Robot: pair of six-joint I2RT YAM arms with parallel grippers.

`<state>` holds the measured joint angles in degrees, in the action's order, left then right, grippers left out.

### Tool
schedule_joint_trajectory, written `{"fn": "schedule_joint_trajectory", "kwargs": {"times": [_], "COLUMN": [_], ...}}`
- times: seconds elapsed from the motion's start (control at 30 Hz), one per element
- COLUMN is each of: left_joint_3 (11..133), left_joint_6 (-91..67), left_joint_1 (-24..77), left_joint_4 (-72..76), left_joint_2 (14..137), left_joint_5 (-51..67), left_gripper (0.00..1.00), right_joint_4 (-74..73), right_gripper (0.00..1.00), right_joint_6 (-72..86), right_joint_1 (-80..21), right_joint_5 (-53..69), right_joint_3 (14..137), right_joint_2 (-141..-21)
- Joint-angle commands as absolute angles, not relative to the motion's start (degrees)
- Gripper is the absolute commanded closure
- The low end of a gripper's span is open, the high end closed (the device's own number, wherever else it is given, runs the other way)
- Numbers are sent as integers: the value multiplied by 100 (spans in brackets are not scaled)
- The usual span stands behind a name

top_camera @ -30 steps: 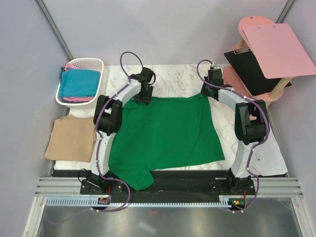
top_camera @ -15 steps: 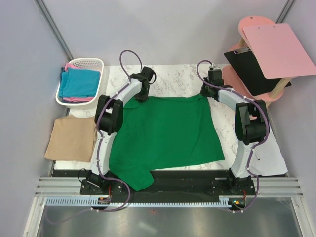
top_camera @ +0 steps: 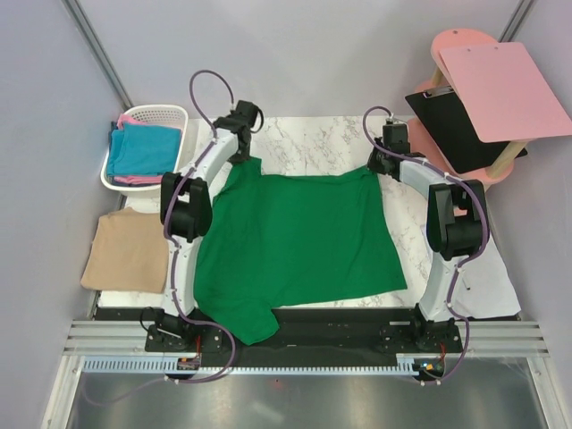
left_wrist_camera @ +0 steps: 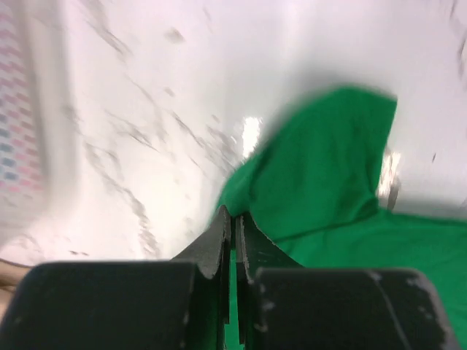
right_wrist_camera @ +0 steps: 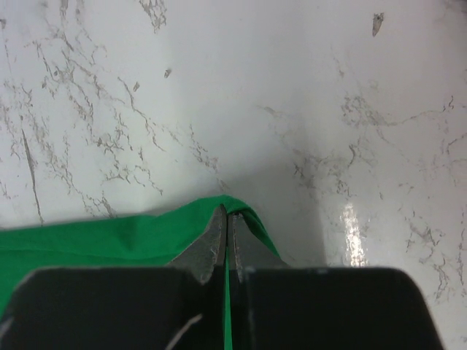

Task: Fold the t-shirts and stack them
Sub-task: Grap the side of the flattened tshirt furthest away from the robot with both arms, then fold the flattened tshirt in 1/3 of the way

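Marble table [top_camera: 313, 143] | both arms stretched far | left jaws, right jaws clamped on green t-shirt [top_camera: 304, 237] corners

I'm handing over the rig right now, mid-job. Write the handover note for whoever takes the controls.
Left end effector: shut on the far left corner of the green t-shirt.
Right end effector: shut on its far right corner.
The green t-shirt lies spread flat on the table, a sleeve draped over the near edge. Tan t-shirt lies folded at the left; teal-blue t-shirt and pink t-shirt sit in the white basket.
Done: tan one apparently folded.
Left: fold the green, stack it, then the basket shirts.
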<state>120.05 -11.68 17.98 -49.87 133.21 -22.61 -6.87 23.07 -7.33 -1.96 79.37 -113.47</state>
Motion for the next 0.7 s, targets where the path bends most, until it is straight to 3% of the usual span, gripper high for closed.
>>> {"fn": "schedule_joint_trajectory", "kwargs": {"times": [0.0, 0.1, 0.23, 0.4, 0.67], "left_joint_3": [13585, 14167, 14002, 12905, 10383], "left_joint_6": [-713, -562, -773, -922, -1538], "left_joint_1": [1591, 1582, 1582, 1582, 1582], "left_joint_4": [-5062, -5063, -4826, -4737, -4755], "left_joint_2": [13411, 13474, 13105, 12369, 10926], "left_joint_5": [-2777, -2856, -2567, -2013, -2188], "left_gripper": [98, 98, 98, 98, 98], "right_joint_4": [-545, -562, -528, -553, -879], "right_gripper": [100, 100, 100, 100, 100], "right_joint_6": [2487, 2514, 2531, 2479, 2400], "right_joint_1": [-563, -501, -457, -439, -439], "right_joint_5": [-27, -9, -17, 122, 88], "right_joint_3": [8341, 8411, 8350, 8174, 7603], "right_joint_2": [-11470, -11505, -11409, -11154, -10460]}}
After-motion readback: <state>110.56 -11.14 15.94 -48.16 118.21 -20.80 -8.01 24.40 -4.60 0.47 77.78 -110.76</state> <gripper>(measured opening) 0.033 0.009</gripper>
